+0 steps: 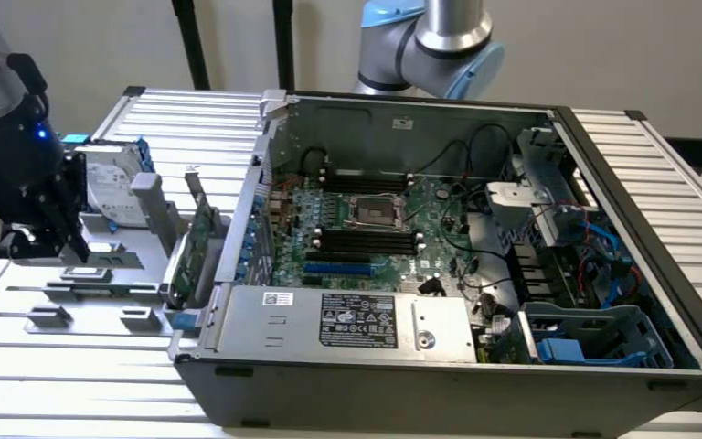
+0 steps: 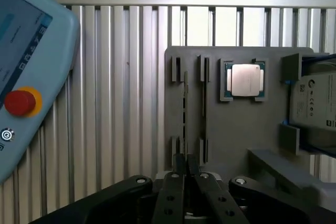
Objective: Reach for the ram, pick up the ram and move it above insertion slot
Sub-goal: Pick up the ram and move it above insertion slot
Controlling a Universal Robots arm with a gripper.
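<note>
We see the ram (image 2: 185,106) held on edge above the grey holder (image 2: 236,124) on the ribbed counter (image 2: 126,103), near the processor (image 2: 245,80) in its square seat. The gripper (image 2: 186,160) hangs at the holder's edge, its fingers drawn together on the ram. In the exterior view the slot (image 1: 364,242) lies among like black ones on the motherboard (image 1: 449,229) inside the open case (image 1: 326,384) — well apart from the gripper, which is at that view's left.
</note>
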